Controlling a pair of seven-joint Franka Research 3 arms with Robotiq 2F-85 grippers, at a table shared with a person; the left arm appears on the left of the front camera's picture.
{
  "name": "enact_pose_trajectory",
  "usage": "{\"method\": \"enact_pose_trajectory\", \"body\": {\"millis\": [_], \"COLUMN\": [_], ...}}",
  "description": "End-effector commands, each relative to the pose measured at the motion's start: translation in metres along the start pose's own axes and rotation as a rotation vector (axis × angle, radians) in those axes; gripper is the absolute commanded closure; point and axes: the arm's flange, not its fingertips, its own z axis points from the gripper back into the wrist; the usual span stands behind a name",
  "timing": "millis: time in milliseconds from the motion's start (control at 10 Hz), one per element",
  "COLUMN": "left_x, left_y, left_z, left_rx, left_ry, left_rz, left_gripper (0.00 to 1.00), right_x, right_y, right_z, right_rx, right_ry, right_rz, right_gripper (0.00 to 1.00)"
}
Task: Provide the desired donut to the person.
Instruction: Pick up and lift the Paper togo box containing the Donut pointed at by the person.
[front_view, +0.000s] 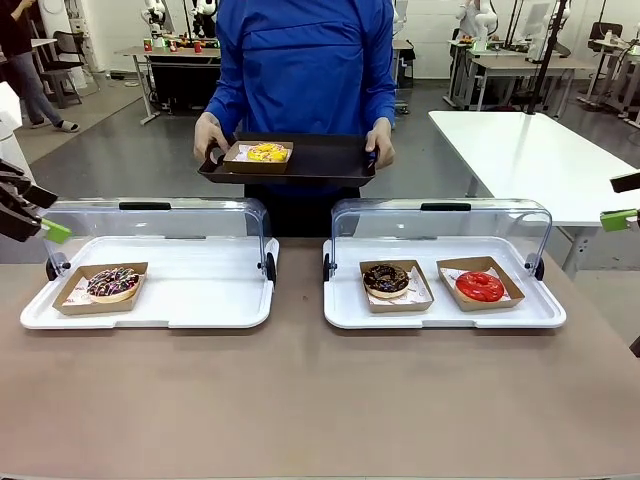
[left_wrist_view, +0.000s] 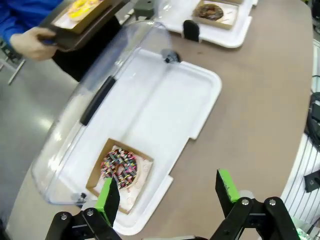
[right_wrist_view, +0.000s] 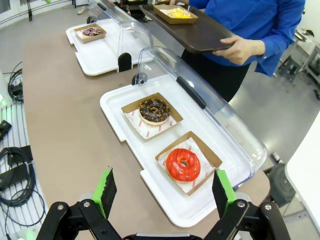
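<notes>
We cannot tell which donut the person (front_view: 305, 60) wants. A sprinkled donut (front_view: 113, 283) lies in the left case (front_view: 200, 310); a chocolate donut (front_view: 386, 279) and a red donut (front_view: 480, 286) lie in the right case (front_view: 340, 303). Both cases are open. A yellow donut (front_view: 267, 152) sits on the person's tray (front_view: 330, 165). We judge it best to pinch a box (front_view: 444, 272) wall, never the icing. The left claw (left_wrist_view: 167, 192) and right claw (right_wrist_view: 163, 192) hover spread and empty at the outer ends of the worktop (front_view: 300, 400).
</notes>
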Motion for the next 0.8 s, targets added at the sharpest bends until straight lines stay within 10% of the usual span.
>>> {"method": "enact_pose_trajectory", "body": {"millis": [0,700], "left_x": [-0.0262,-0.0332], "left_y": [-0.0042,-0.0080], "left_z": [-0.0122,-0.0131], "left_rx": [0.038,0.209], "left_ry": [-0.013,-0.224], "left_rz": [0.022,0.022], "left_gripper": [0.00,0.00], "right_x": [-0.0002,-0.0002], "right_y": [-0.0014,-0.0014], "right_z": [-0.0024,-0.0024], "right_rx": [0.008,0.008], "right_ry": [-0.022,-0.022], "right_rz": [-0.002,-0.002], "right_gripper": [0.00,0.00]}}
